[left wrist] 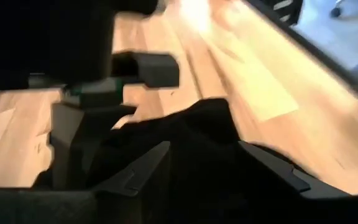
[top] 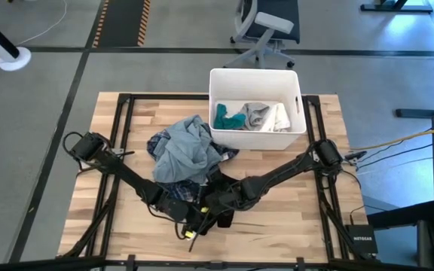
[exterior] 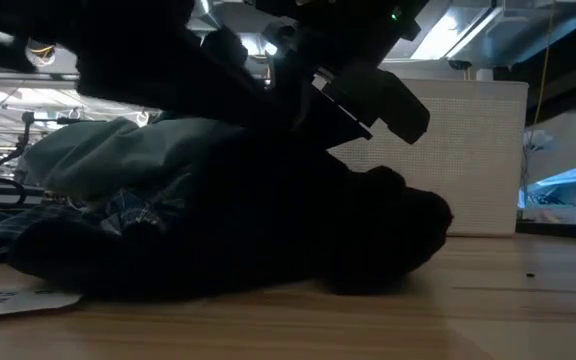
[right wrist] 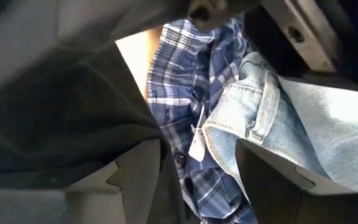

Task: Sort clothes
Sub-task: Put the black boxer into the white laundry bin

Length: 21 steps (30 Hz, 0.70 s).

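Both arms meet low at the near edge of the surface (top: 292,226), over the black garment (left wrist: 210,143). The left gripper (left wrist: 204,165) is partly open astride it, not clenched; the right gripper (right wrist: 197,165) gapes at the plaid shirt (right wrist: 179,81) and denim (right wrist: 303,124). This looks like picking the next piece; closing on one layer alone matters. Beyond, the bin (top: 256,75) holds teal and pale clothes.

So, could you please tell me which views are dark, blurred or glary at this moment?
Low view: black garment and arms are backlit, nearly silhouetted against bright ceiling lights. Left wrist view: motion-blurred, with glare on the table. Right wrist view: plaid garment sharp, its near fingers soft. High view: evenly lit.
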{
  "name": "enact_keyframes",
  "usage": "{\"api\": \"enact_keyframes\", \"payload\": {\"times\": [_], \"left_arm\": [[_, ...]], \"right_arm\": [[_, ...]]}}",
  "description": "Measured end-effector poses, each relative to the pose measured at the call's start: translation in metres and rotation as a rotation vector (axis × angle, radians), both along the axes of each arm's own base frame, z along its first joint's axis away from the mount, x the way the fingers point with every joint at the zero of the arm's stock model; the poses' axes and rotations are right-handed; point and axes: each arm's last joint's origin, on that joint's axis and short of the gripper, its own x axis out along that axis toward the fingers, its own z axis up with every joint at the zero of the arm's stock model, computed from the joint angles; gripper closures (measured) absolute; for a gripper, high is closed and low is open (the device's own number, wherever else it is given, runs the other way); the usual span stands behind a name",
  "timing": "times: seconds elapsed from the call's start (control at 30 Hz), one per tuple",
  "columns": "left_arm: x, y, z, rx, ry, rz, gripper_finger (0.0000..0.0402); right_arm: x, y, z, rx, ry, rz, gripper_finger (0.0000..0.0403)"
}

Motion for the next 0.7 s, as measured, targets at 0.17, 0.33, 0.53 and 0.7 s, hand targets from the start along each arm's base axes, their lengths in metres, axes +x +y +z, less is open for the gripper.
{"api": "enact_keyframes", "payload": {"times": [0.17,0.33,0.53,0.7], "left_arm": [[-0.002,0.006,-0.006,0.072,0.038,0.108,0.0226],[-0.012,0.013,-0.019,0.107,0.174,0.204,0.0226],[-0.027,0.01,-0.029,0.088,0.297,0.264,0.0226],[-0.032,0.003,-0.029,0.094,0.307,0.245,0.0226]], "right_arm": [[0.0,0.0,0.0,0.004,0.005,-0.003,0.0178],[0.0,0.0,0.0,0.013,0.007,0.002,0.0178],[0.0,0.0,0.0,0.012,0.007,0.003,0.0178],[-0.001,0.0,0.003,0.021,0.003,0.012,0.0178]]}}
